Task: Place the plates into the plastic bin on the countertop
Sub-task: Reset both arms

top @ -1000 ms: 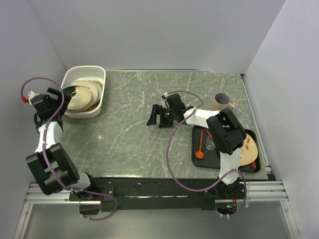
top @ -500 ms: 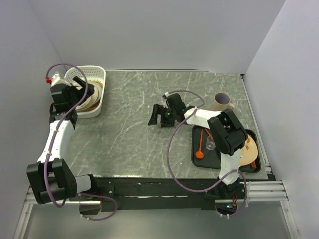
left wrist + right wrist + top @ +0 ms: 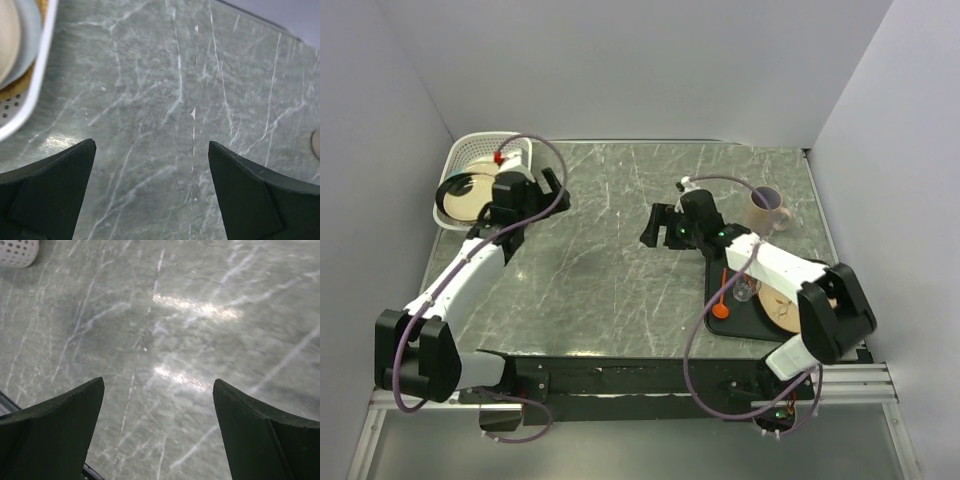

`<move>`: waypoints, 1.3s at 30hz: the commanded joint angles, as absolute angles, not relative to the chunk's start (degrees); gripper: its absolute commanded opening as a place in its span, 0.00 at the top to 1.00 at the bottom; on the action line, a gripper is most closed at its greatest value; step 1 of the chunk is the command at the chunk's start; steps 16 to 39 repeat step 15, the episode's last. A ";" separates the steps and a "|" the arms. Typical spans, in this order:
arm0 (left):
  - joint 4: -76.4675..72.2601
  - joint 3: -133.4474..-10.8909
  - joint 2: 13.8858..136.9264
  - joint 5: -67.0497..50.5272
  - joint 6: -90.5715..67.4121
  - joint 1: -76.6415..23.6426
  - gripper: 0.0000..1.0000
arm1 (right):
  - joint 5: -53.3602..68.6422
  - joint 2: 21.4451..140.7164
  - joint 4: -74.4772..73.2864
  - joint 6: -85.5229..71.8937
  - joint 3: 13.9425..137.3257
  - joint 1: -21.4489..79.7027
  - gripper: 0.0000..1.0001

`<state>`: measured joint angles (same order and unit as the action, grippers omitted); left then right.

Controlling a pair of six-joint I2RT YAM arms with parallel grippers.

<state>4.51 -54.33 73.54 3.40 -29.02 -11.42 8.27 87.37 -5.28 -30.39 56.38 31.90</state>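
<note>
Top external view: the plastic bin (image 3: pixel 480 140) sits at the far left corner of the countertop (image 3: pixel 610 290), with several plates (image 3: pixel 470 195) stacked flat inside it. One more pale round plate (image 3: pixel 782 305) lies on a black tray (image 3: pixel 735 325) at the near right, partly hidden under the right arm, with an orange spoon (image 3: pixel 721 300) beside it and a mug (image 3: pixel 765 207) just beyond the tray. The left gripper (image 3: pixel 552 190) hangs just beside the bin, jaws spread wide and holding nothing. The right gripper (image 3: pixel 655 225) hovers over the middle of the counter, equally wide and empty. That last plate looks rigid, smooth-glazed and probably breakable, and it is likely to slip in a loose pinch. The rim looks like the sensible place to take hold, one finger under and one over, though the tray's lip may crowd the approach. Left wrist view: both black fingers (image 3: pixel 50 195) stand well apart over bare marble, with the bin's white perforated wall and the plate edges at the left margin. Right wrist view: the fingers (image 3: pixel 55 415) are again parted over bare, glossy counter, and a corner of the bin shows far off at the upper left. No brand, label or legible writing appears in any view.
</note>
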 commanded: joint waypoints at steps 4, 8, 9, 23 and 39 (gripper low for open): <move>1.68 -52.12 72.60 9.76 -26.46 -18.36 0.01 | -6.12 71.93 -8.43 -29.71 47.04 31.99 0.03; 0.44 -50.02 71.19 9.58 -26.28 -19.16 0.01 | -12.02 62.60 -10.63 -30.06 42.46 31.47 0.02; 0.53 -49.66 70.67 9.41 -26.19 -19.16 0.01 | -12.74 60.75 -10.72 -29.97 40.89 31.20 0.01; -5.61 -46.41 69.00 5.01 -24.17 -19.34 0.00 | -14.59 51.16 -8.26 -27.69 36.57 27.52 0.00; -5.61 -46.41 69.00 5.01 -24.17 -19.34 0.00 | -14.59 51.16 -8.26 -27.69 36.57 27.52 0.00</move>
